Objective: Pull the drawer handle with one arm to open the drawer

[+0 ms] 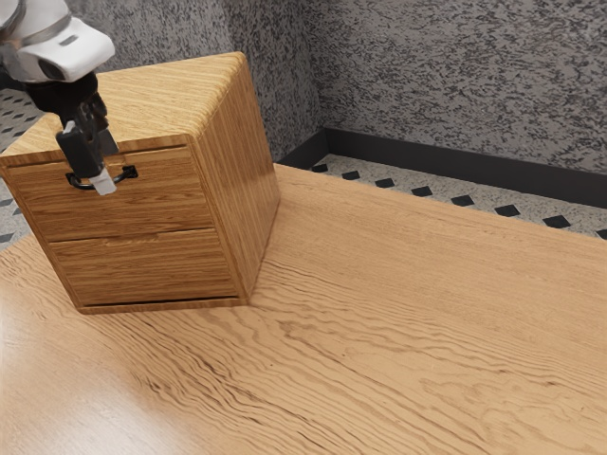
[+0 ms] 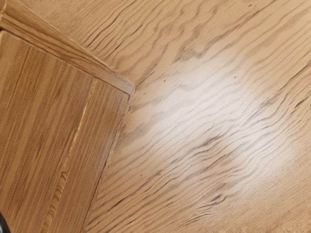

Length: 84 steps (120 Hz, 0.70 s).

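— Reaching in from the exterior view's upper left, your arm (image 1: 52,47) sets the hand (image 1: 95,176) against the black handle (image 1: 125,172) of the upper drawer (image 1: 161,199). Whether the hand has closed on that handle cannot be told.

— Why is your hand placed just there?

— Judging by the task, the handle is the one place to pull. Your hand meets it from above and in front, so a pull outward would run along the drawer's slide. The drawer front looks level with the lower drawer (image 1: 142,265) beneath it, so it reads as shut or barely started. The cabinet (image 1: 228,142) stands on the desk (image 1: 408,332), which stretches away to the exterior view's right.

— What does each view give you?

— The exterior view gives your hand at the handle and the whole cabinet. The wrist view looks down the cabinet face, giving the seam (image 2: 77,131) between the two fronts, the base strip (image 2: 68,54), and the desk under a pale glare.
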{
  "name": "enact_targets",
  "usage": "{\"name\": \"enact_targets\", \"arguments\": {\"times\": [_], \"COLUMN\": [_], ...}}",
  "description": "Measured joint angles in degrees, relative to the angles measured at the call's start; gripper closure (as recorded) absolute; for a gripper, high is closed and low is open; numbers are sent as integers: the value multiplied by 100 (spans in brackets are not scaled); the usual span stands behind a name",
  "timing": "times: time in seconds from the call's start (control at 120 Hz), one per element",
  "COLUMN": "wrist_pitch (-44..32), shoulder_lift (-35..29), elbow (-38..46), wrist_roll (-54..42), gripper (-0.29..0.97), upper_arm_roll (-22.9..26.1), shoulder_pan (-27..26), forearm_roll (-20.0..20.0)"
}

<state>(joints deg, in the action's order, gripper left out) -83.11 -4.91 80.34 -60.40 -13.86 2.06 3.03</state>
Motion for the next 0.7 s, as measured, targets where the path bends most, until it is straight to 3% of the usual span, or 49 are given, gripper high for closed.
{"name": "enact_targets", "arguments": {"times": [0.158,0.383,0.533,0.7], "wrist_pitch": [-509,-768,-932,-1104], "shoulder_lift": [1,261,-412,-535], "elbow": [373,270,1047,1239], "wrist_roll": [-987,-2023,-2518,-2936], "gripper": [0,0,0,0], "upper_arm_roll": [-314,-382,-320,-451], "shoulder_pan": [130,224,108,154], "forearm_roll": [-255,-441,-375,-306]}}
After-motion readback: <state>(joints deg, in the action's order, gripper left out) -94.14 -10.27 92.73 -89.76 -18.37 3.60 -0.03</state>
